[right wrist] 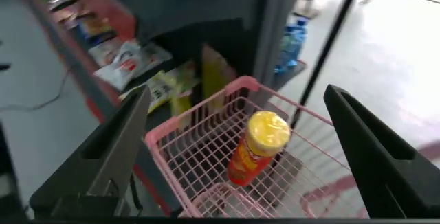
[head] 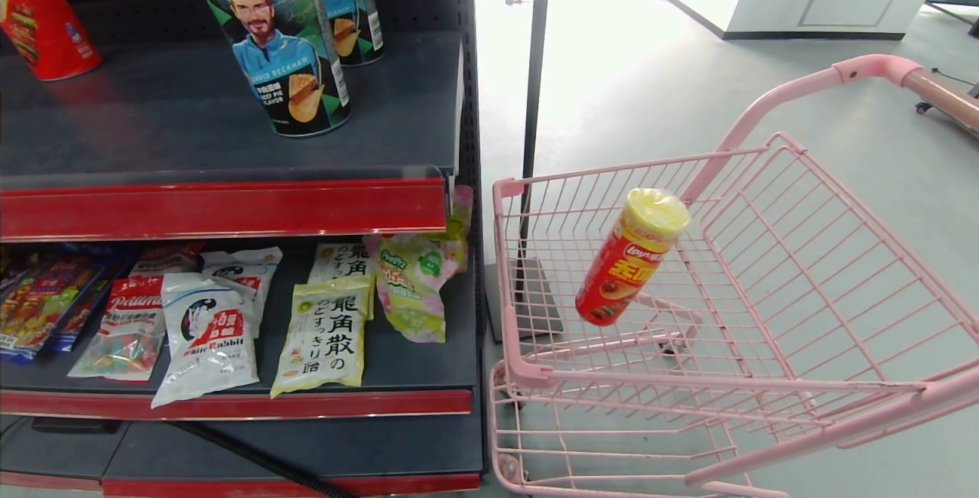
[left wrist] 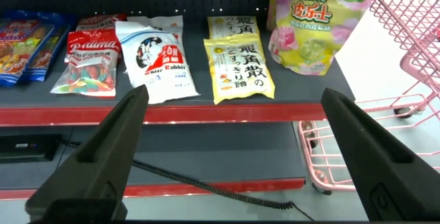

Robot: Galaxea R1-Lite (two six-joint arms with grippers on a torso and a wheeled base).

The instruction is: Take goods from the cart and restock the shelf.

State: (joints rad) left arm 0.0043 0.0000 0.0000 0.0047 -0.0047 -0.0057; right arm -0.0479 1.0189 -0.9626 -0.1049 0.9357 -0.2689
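Could easily topple that leaning chip can [head: 632,257] in the cart [head: 765,148] via an off-centre grab, with left claw [left wrist: 235,92] and right claw [right wrist: 235,93] gaping wide, empty.

Stock seen from the aisle:
- pink wire cart [head: 726,383]: one
- red chip canister with a yellow lid [head: 631,257], in the cart: one
- shelf boards [head: 191,123]: three
- dark green-and-blue chip canisters [head: 279,47], top board: two
- red canister [head: 42,16], top board, far left: one
- white candy bags [head: 206,337]: two
- yellow-green bags [head: 325,330]: two
- pale green-and-pink bags [head: 409,284]: two, as far as can be told
- red-and-clear sweet bags [head: 126,322]: two
- blue multicolour packs [head: 42,299]: at least two, too crowded to count
- black cable [head: 252,456], bottom board: one
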